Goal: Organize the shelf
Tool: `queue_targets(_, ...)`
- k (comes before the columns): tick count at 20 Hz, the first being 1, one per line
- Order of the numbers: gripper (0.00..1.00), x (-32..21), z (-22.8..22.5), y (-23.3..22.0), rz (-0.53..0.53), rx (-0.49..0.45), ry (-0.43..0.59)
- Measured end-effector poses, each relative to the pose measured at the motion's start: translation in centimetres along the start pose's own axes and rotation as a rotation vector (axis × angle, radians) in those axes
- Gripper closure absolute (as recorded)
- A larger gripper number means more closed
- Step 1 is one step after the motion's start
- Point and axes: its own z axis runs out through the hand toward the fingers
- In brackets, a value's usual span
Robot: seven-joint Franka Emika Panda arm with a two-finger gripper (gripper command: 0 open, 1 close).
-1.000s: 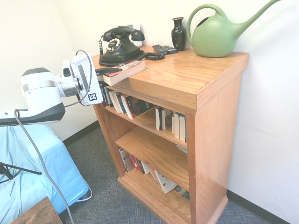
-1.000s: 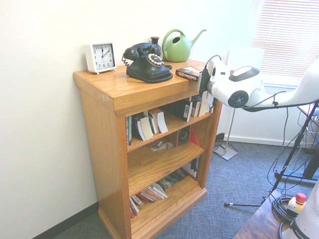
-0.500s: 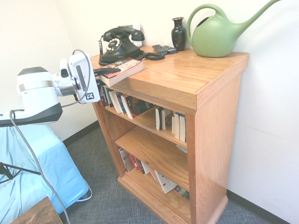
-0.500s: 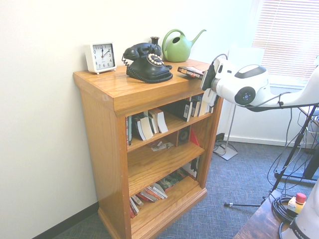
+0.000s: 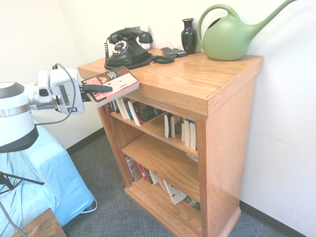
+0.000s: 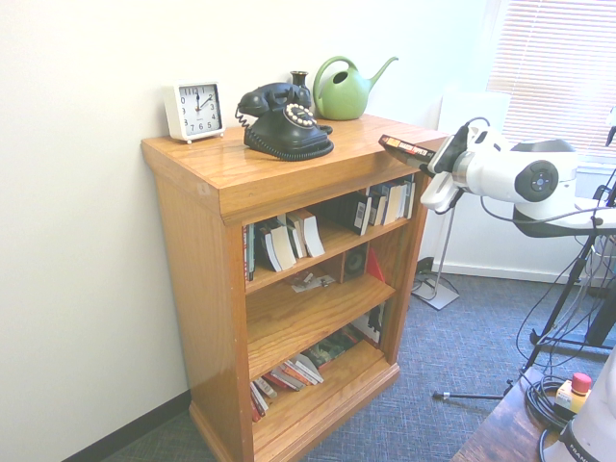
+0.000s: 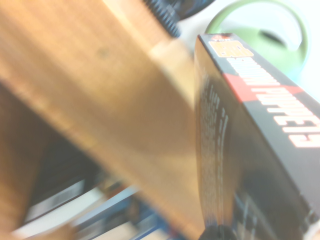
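The shelf [image 5: 224, 113] is a honey-coloured wooden bookcase with a thick top; several books stand and lie on its inner shelves [image 6: 318, 310]. My gripper [image 5: 95, 88] is shut on one end of a dark paperback book [image 5: 111, 83] with red lettering. It holds the book tilted in the air just off the front corner of the shelf's top. From the other side the gripper [image 6: 430, 156] and the book [image 6: 404, 146] show beside that same corner. The wrist view shows the book [image 7: 250, 125] close up against the blurred top edge of the shelf [image 7: 100, 95].
On the shelf's top stand a black rotary telephone [image 5: 126, 47], a dark vase [image 5: 188, 34], a remote [image 5: 173, 51], a green watering can [image 5: 229, 37] and a white clock [image 6: 195, 109]. A blue-covered block [image 5: 44, 173] sits on the floor under the arm.
The book has come off the shelf's top: the gripper drew it back, to the front corner. The arm has retreated with it.
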Motion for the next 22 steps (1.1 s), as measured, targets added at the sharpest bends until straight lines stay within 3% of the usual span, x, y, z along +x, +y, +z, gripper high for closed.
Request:
queue_targets(7,1.00,-5.6,-1.2,-0.7,0.153,0.105,-0.150)
queue_targets(14,1.00,-11.2,2.5,-2.5,0.218,0.183,-0.330)
queue_targets(22,1.00,-11.4,9.1,-5.8,0.300,0.292,-0.366)
